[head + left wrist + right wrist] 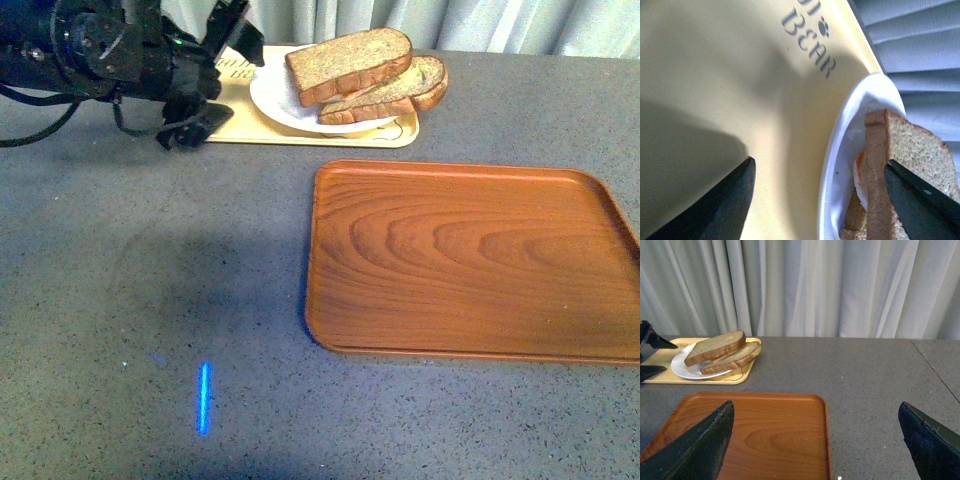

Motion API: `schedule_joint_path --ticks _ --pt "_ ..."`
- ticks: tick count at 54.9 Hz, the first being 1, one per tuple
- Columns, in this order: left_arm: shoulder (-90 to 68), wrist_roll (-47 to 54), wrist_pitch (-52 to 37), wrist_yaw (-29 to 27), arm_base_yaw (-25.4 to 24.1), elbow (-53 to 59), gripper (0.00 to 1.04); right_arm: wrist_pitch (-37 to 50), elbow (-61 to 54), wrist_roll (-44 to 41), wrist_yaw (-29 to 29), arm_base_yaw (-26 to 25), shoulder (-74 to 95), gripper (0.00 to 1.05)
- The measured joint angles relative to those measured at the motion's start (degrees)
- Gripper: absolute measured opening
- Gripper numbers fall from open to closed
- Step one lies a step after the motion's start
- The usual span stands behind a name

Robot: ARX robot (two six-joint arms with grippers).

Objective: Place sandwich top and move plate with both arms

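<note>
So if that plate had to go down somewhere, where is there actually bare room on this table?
The wooden tray is completely bare. The grey tabletop left of it is open too. It is crowded at the far edge: the white plate with stacked bread fills much of the yellow bear-printed tray, and the left tool, open, hangs over that tray's left end.

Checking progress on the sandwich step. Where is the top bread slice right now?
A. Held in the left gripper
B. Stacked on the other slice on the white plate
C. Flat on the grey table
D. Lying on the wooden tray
B: the top slice lies tilted on the lower slice on the plate, which sits on the yellow tray; the left gripper is open beside it and the wooden tray holds nothing.
</note>
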State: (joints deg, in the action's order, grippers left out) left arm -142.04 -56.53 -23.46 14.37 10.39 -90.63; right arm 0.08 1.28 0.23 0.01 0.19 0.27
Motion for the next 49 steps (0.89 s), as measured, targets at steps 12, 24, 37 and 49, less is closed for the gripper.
schedule_joint_path --ticks 12,24,37,49 --pt "8.09 5.07 -14.32 -6.38 -2.91 13.0 0.9 0.0 0.0 0.0 0.0 0.02 0.0 0.96" --pt "43.1 47.67 -44.09 -22.62 -2.32 53.05 0.46 0.0 0.0 0.0 -0.02 0.0 0.0 0.96" --pt "63.78 54.97 -41.48 -20.81 -3.89 78.73 0.01 0.0 0.0 0.0 -0.04 0.0 0.0 0.96" --pt "72.7 55.63 -37.57 -18.95 -5.42 82.86 0.02 0.0 -0.02 0.0 -0.02 0.0 0.0 0.96"
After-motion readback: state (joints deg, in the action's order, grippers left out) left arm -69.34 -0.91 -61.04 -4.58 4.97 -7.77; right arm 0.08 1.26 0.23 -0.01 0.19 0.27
